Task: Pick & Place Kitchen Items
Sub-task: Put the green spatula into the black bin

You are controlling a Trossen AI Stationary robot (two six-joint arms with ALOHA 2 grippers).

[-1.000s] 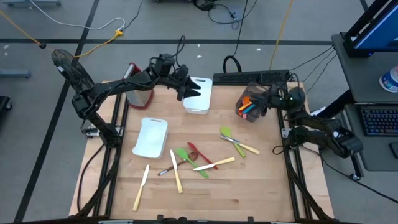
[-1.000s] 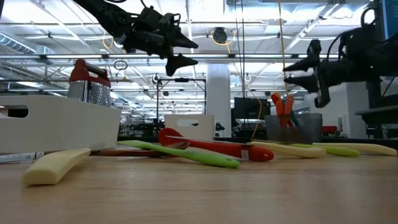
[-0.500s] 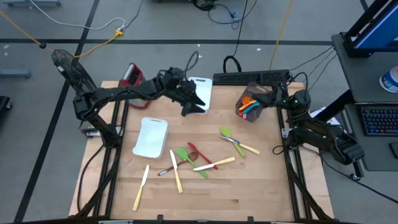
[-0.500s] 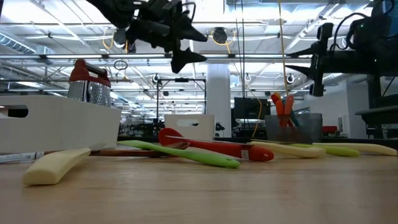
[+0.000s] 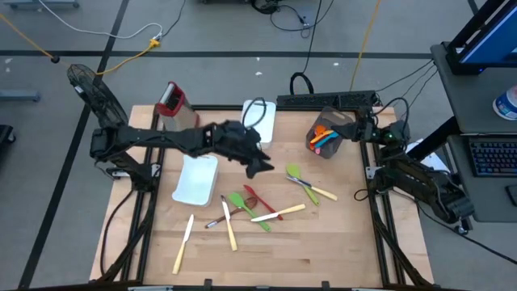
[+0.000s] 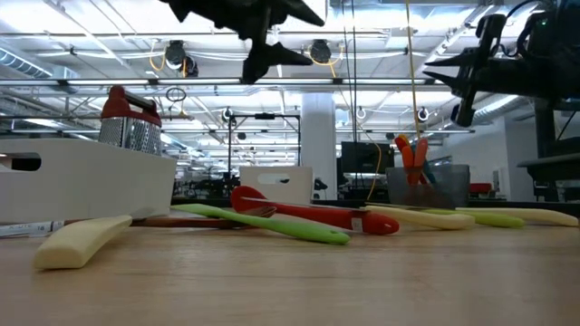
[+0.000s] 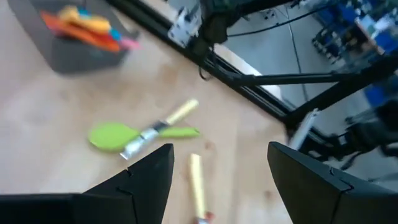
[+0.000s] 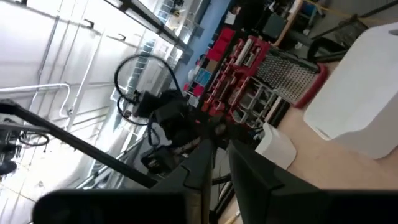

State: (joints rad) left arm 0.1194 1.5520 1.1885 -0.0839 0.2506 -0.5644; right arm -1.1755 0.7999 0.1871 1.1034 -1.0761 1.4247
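Several kitchen items lie loose at mid-table: a green spatula [image 5: 295, 174] crossing a cream-handled utensil [image 7: 181, 112], a second green spatula [image 5: 241, 204], a red spoon [image 5: 260, 200] and cream knives [image 5: 229, 222]. Orange and pink utensils stand in a dark bin [image 5: 325, 136] at the far right. My left gripper [image 5: 260, 167] hovers open above the table's middle, just left of the green spatula [image 7: 115, 135], with nothing between its fingers [image 7: 146, 180]. My right gripper [image 5: 360, 128] hangs high beside the dark bin's right side, its fingers [image 8: 198, 171] closed to a slit on nothing.
A white tray [image 5: 196, 179] lies left of centre. A white bin [image 5: 262, 120] stands at the far middle, and a metal grater with a red top [image 5: 170, 101] at the far left. Bare wood lies along the near edge and at the near right.
My left gripper has swung from over the white bin toward the table's near edge and a little right, out over the middle, and has stayed open. My right gripper has risen slightly and rolled about its own axis, and its fingers have drawn closer together.
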